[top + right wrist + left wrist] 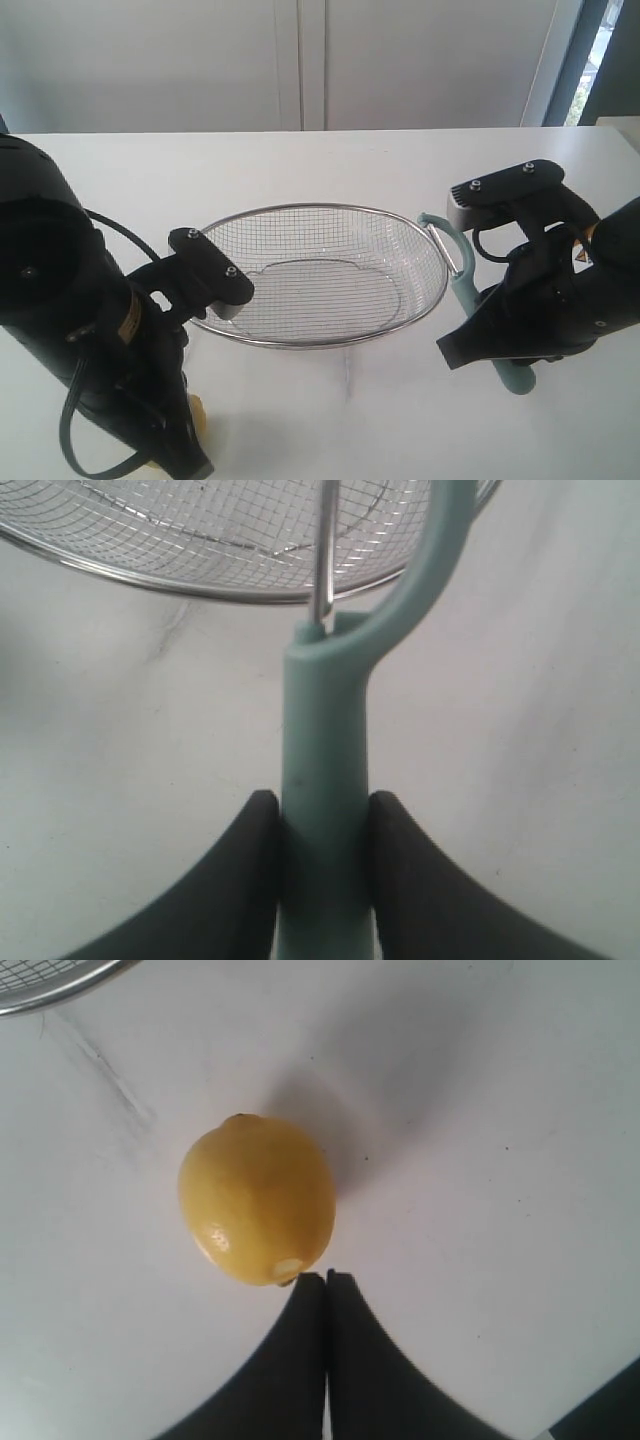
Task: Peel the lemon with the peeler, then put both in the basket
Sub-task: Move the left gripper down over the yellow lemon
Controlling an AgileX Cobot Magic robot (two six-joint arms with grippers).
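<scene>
White desk (330, 430), basket (310, 206) mid | we see lemon (257, 1200) near-left, ungripped, just beyond left fingers (290, 1360), which are pressed together | right fingers (240, 870) clamp peeler (322, 780) handle, head by basket's right rim.

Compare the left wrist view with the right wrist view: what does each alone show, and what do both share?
Left wrist only: the lemon lying on the table, right beside the shut left gripper. Right wrist only: the peeler, its handle clamped in the right gripper. Both: part of the basket rim and the white table.
</scene>
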